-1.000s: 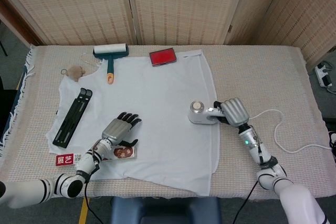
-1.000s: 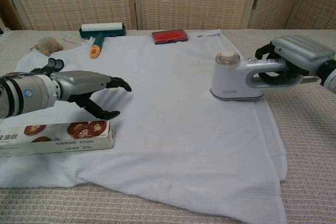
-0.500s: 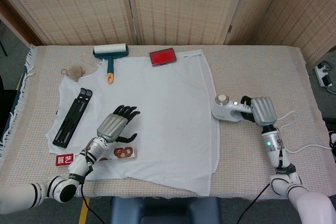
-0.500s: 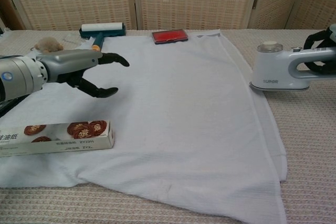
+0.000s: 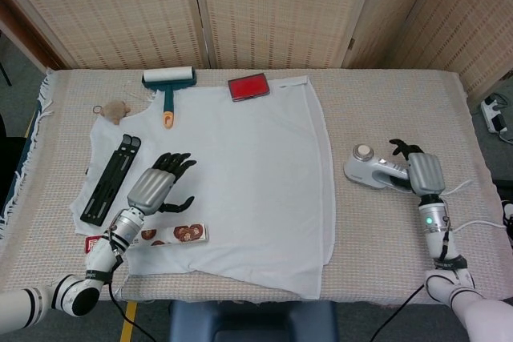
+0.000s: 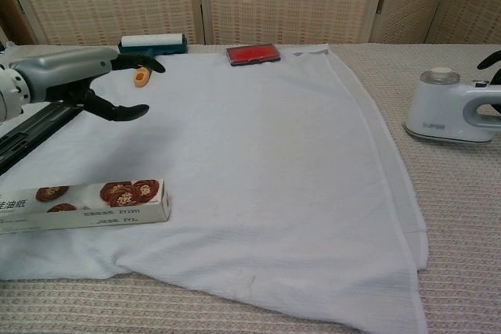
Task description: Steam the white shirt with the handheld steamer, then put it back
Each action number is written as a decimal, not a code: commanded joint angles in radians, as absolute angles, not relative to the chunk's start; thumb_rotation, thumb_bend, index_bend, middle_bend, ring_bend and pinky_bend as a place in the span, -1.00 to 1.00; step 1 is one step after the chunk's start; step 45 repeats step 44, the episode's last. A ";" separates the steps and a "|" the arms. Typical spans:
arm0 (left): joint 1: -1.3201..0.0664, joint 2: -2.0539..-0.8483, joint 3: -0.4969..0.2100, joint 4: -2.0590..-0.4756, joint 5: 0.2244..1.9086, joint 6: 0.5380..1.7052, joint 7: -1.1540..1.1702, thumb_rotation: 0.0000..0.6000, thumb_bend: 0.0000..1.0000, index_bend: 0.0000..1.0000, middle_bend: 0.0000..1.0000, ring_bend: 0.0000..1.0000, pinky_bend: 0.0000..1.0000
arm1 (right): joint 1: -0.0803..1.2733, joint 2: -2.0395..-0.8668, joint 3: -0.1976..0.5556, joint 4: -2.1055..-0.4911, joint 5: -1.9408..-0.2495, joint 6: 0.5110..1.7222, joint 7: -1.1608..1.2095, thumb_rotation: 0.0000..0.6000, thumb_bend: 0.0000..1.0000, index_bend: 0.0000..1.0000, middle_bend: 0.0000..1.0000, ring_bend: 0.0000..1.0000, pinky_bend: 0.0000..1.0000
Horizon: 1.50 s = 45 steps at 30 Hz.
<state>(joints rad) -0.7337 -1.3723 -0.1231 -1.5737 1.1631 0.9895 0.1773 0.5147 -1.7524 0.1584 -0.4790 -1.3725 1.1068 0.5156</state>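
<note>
- We saw our right hand (image 5: 422,172) beside the handle of the handheld steamer (image 5: 370,167), its fingers spread open, so the steamer was not held.
- The steamer sat on the woven tablecloth (image 5: 401,110), its round cap directly off the fingertips of our right hand, and it lay apart from the white shirt (image 5: 248,174), whose near edge was further in toward the table's middle.
- In the chest view the steamer (image 6: 450,109) stood flat on its base on the cloth, and only dark fingertips of our right hand showed at the picture's edge.
- Our left hand (image 5: 156,186) hung over the shirt's far side with its fingers spread and its thumb apart, holding nothing.
- Just below that hand's thumb lay a long snack box (image 6: 82,202) on the shirt.
- Beside the back of our left hand lay a black folded hanger (image 5: 112,179).
- Beyond the left fingertips were a lint roller (image 5: 168,82) and a small brown plush (image 5: 116,109); a red case (image 5: 248,86) rested at the shirt's top edge.
- A white cable (image 5: 481,222) trailed beside our right forearm.
</note>
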 commanded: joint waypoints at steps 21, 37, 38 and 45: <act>-0.564 -1.278 -0.140 -1.466 0.980 1.088 0.146 0.56 -0.30 -0.84 -0.89 -1.00 -1.00 | 0.326 -1.165 0.093 -1.395 -1.388 1.185 0.207 0.91 -1.00 -1.00 -0.80 -0.88 -0.61; -0.239 -1.231 -0.036 -1.456 1.201 1.491 -0.010 0.64 -0.33 -0.77 -0.84 -0.98 -1.00 | 0.123 -1.113 0.036 -1.524 -1.430 1.451 0.177 0.92 -0.99 -1.00 -0.66 -0.85 -0.54; -0.216 -1.228 -0.024 -1.467 1.223 1.520 -0.007 0.64 -0.35 -0.77 -0.84 -0.98 -1.00 | 0.107 -1.117 0.036 -1.528 -1.430 1.475 0.168 0.91 -0.99 -1.00 -0.68 -0.88 -0.56; -0.135 -1.222 0.021 -1.531 1.303 1.616 0.051 0.64 -0.36 -0.77 -0.84 -0.98 -1.00 | 0.061 -1.130 0.036 -1.552 -1.441 1.544 0.125 0.92 -0.99 -1.00 -0.71 -0.93 -0.58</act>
